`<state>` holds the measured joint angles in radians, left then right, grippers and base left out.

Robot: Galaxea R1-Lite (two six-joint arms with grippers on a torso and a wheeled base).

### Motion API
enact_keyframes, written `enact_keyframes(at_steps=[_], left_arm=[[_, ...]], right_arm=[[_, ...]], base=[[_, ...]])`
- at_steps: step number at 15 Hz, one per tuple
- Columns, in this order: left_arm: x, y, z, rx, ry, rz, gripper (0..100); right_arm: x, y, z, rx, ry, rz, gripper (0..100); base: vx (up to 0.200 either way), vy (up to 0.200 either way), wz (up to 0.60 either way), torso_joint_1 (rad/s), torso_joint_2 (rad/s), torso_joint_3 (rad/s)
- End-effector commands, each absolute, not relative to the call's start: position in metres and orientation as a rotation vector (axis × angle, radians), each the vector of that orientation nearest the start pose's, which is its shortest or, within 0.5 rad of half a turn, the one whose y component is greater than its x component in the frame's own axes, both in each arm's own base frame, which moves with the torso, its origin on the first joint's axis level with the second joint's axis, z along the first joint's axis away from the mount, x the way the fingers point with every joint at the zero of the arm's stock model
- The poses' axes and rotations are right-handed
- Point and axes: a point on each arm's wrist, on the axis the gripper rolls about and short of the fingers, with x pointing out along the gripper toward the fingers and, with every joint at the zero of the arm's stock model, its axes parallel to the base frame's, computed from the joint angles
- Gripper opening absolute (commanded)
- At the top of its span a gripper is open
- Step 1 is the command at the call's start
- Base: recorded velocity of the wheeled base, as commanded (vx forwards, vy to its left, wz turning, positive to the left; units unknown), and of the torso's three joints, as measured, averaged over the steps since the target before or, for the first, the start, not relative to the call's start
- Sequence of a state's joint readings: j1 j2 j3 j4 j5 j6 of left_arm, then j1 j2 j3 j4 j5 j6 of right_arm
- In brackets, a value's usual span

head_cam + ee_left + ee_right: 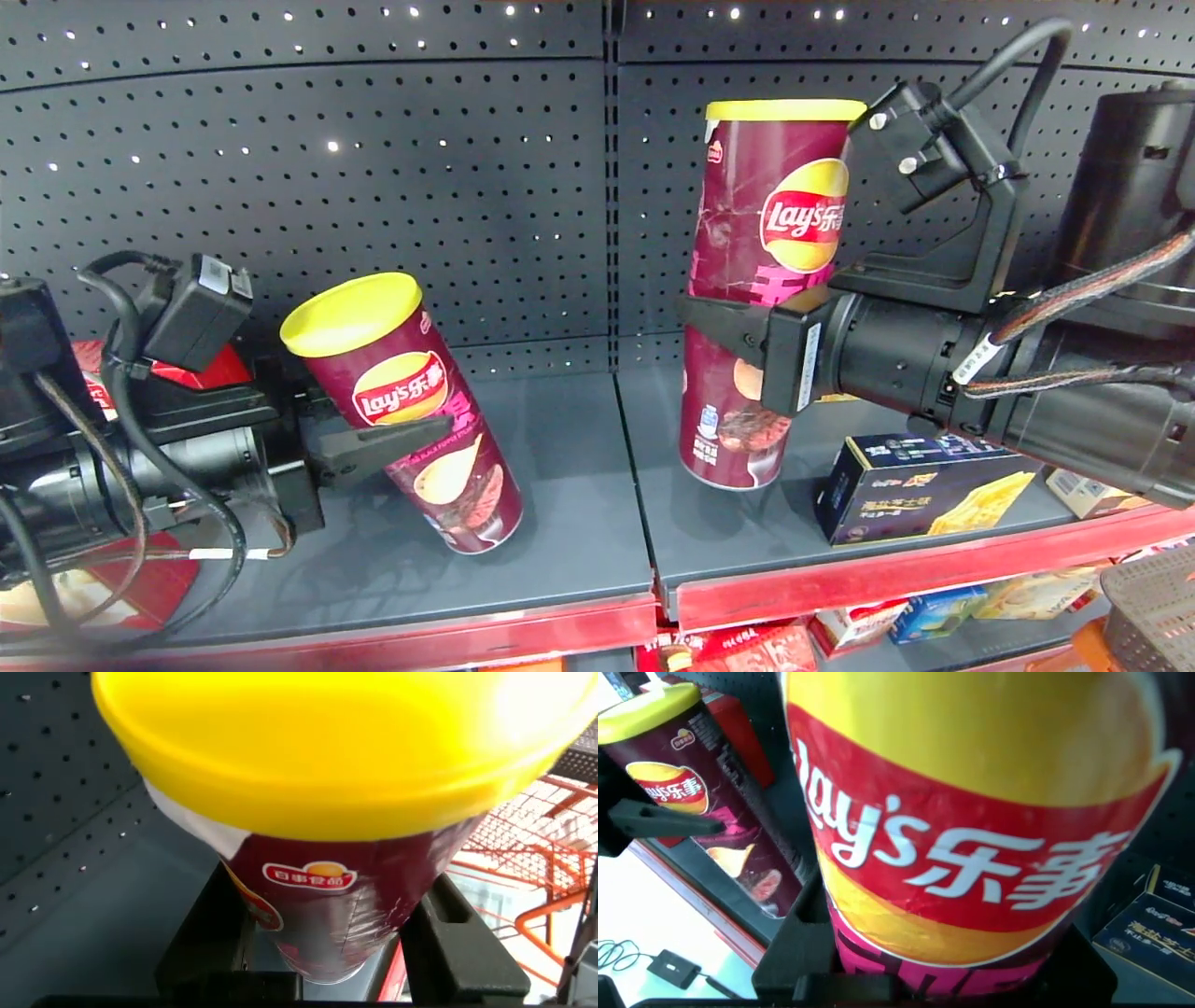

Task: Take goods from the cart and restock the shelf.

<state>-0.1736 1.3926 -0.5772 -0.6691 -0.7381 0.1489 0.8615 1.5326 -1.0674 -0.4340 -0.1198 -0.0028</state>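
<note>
The near can, maroon with a red and yellow label, is clamped between the two dark fingers of the right gripper. To its left, the far can, yellow-lidded, is held tilted above the grey shelf; a finger of the left gripper lies across its middle. A dark blue box lies on the shelf just right of the near can. A black cable lies on the pale surface below the shelf.
</note>
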Motion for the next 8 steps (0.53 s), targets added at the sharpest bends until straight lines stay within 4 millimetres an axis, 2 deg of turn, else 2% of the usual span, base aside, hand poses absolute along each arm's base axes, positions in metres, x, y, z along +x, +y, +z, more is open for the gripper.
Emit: enact_keyframes(at_steps=[1, 5, 8], left_arm=[[0.204, -0.050, 0.204, 0.095, 0.079, -0.914, 0], [0.199, -0.045, 0.189, 0.084, 0.128, -0.893, 0], [0.199, -0.044, 0.186, 0.081, 0.139, -0.889, 0]], right_arm=[[0.185, 0.211, 0.286, -0.018, 0.027, 0.742, 0], [0.185, 0.211, 0.286, -0.017, 0.025, 0.742, 0], [0.185, 0.211, 0.286, -0.017, 0.025, 0.742, 0]], base=[[0.000, 0.000, 0.00, 0.000, 0.00, 0.000], [0.000, 0.000, 0.00, 0.000, 0.00, 0.000], [0.000, 0.000, 0.00, 0.000, 0.00, 0.000]])
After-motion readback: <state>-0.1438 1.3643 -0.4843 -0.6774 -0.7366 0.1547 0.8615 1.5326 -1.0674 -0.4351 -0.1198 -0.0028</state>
